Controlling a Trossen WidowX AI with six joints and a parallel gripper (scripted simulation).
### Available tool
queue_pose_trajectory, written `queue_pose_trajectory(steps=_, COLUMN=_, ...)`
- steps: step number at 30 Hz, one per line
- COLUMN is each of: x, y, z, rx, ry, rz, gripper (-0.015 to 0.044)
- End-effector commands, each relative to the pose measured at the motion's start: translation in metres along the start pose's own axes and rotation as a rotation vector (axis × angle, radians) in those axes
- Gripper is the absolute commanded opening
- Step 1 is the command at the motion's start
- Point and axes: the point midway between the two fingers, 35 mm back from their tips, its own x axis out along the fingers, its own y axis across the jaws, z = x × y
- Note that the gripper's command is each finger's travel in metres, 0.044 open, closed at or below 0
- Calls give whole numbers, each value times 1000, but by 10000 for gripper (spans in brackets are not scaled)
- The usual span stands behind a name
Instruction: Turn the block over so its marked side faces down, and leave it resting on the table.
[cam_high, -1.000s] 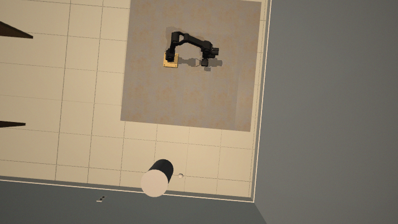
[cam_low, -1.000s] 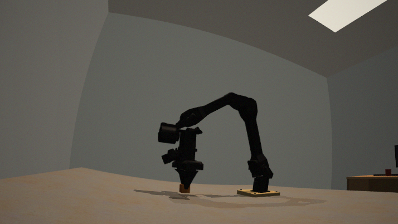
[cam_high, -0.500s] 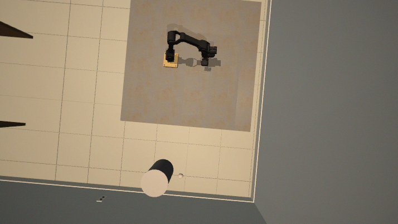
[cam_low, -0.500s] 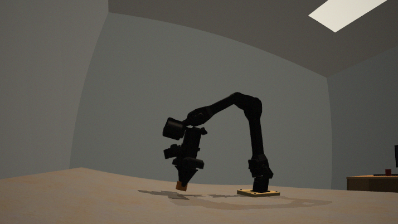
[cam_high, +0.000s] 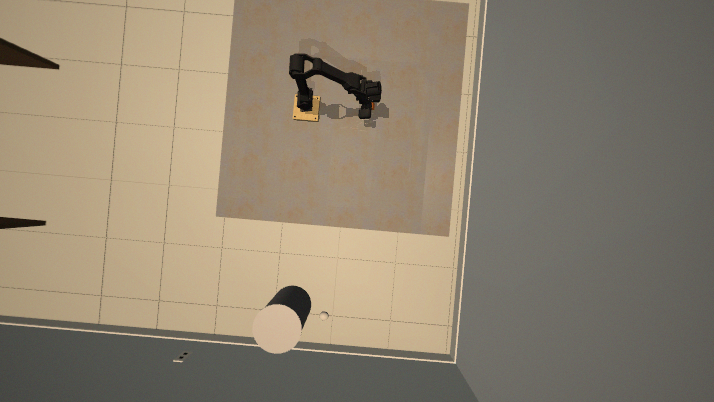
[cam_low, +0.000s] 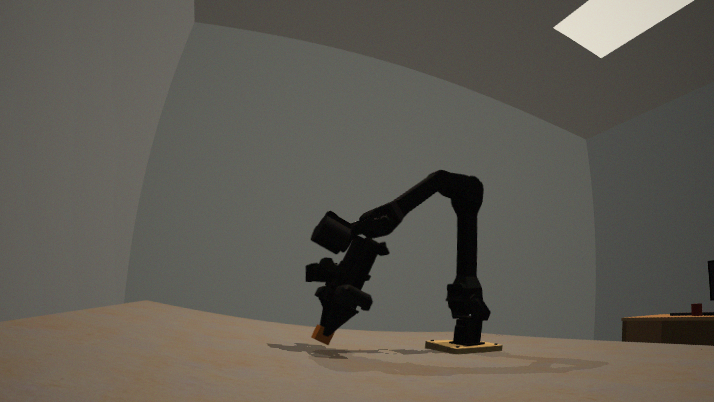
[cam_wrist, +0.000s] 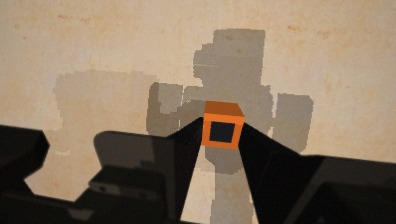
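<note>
Grey-walled room, tan table (cam_low: 150, 360). The gripper (cam_wrist: 222, 132) was pinching the small orange block (cam_wrist: 223, 125) by opposite sides, just above the table; it looked light, rigid, easy to grip.

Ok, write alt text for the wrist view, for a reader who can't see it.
An orange block with a dark square marking facing the camera is clamped between the two black fingers of the tool. Behind it lies a mottled tan table, crossed by the arm's blocky grey shadow.

Orange block (cam_wrist: 223, 131), tilted, off the table
</note>
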Motion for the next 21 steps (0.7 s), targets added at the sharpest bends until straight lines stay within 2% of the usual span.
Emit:
queue_pose_trajectory(steps=1, x=-2, y=-1, z=-2, rx=3, ry=-57, rz=-4, gripper=0)
queue_pose_trajectory(steps=11, x=-3, y=-1, z=-5, rx=5, ry=-161, rz=-3, gripper=0)
queue_pose_trajectory(steps=21, x=18, y=-1, z=-2, rx=1, ry=-304, rz=-6, gripper=0)
